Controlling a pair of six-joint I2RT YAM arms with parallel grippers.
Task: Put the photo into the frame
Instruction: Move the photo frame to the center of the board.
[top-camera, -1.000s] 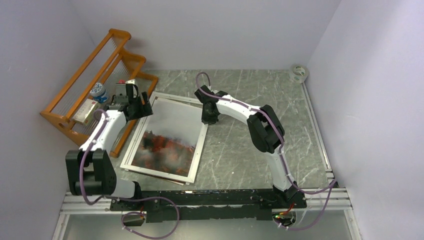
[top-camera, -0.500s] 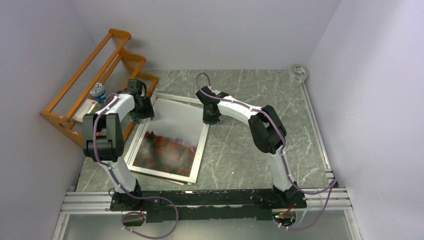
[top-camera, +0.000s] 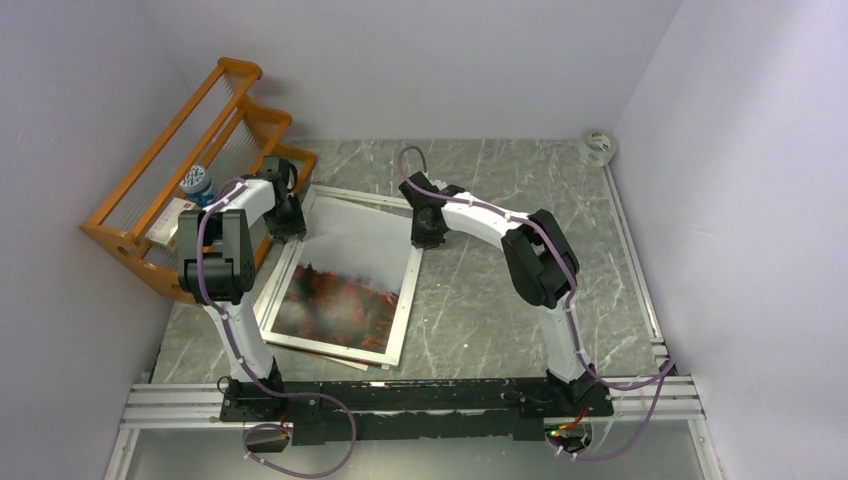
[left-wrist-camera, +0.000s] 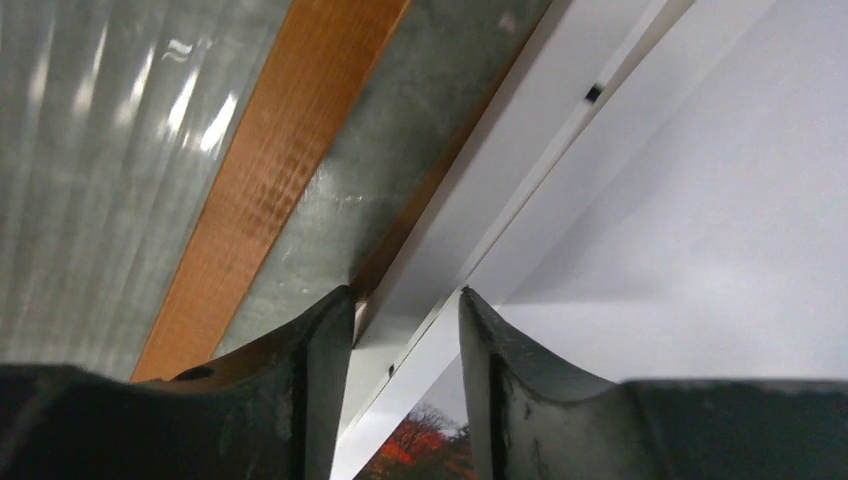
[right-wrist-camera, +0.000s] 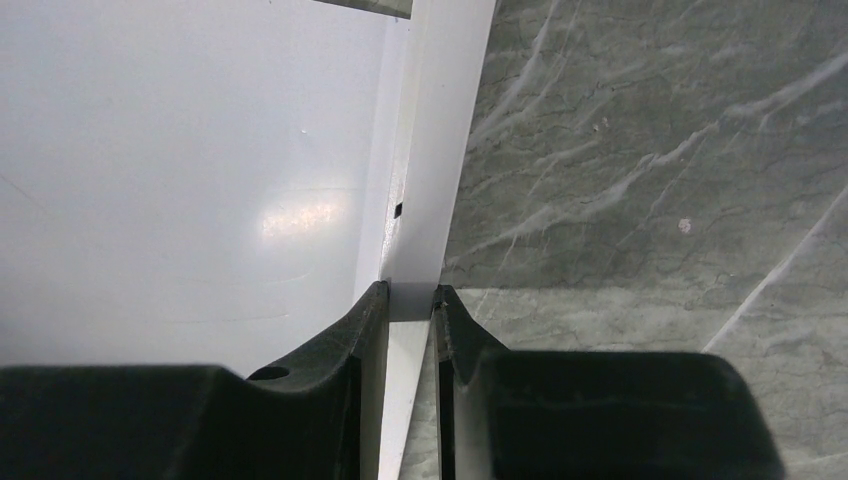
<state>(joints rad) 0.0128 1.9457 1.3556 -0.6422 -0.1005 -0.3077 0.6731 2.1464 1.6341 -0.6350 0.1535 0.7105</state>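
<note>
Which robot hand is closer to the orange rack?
Left. The left gripper sits at the frame edge beside the orange rack; the right gripper pinches the frame's opposite edge.

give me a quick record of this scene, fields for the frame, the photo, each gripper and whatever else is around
frame: flat on the table, lying askew
photo: inside the frame's outline; cannot tell whether it is fully seated
left gripper: open, jaws astride the frame's left rail
right gripper: shut on the frame's right rail
nearby: orange rack at left, tape roll at far right
</note>
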